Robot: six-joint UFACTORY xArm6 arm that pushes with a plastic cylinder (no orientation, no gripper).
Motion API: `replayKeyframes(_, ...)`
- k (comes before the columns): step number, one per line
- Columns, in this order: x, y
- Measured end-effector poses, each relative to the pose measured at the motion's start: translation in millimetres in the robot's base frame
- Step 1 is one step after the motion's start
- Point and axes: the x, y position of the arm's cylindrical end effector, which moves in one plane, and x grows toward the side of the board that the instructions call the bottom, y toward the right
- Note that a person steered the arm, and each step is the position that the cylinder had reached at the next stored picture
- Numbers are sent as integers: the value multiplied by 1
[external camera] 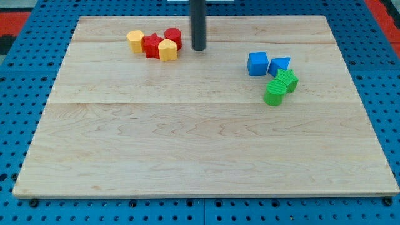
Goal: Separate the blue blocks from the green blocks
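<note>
A pale wooden board is lying on a blue pegboard surface, and the blocks on it are sitting in two clusters near the view's top. Starting at the view's left, a yellow block is touching a red star-shaped block, which is pressing against a second yellow block, while a red cylinder is sitting just behind those two (the four are huddling as one tight group). Just to the right of that red cylinder, my tip is resting on the board, close beside the cluster but apparently not touching it; being a plain rod, it is holding nothing and has nothing to open. Well apart, toward the view's right, a blue cube is sitting just beside a blue triangular block. Directly below that blue block, two green blocks are touching each other: one green block is nestling against the blue triangular block, and a green cylinder is sitting lower left of it.
</note>
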Motion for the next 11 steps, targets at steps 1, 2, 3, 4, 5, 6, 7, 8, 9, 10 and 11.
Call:
replayKeyframes(1, -14, 97)
replayKeyframes(2, 0, 178)
replayKeyframes(3, 21, 196)
replayKeyframes(4, 23, 197)
replayKeyframes(5, 24, 199)
replayKeyframes(6, 34, 206)
replayKeyframes(7, 52, 208)
replayKeyframes(8, 78, 208)
replayKeyframes(9, 82, 189)
replayKeyframes(10, 81, 148)
replayKeyframes(11, 81, 113)
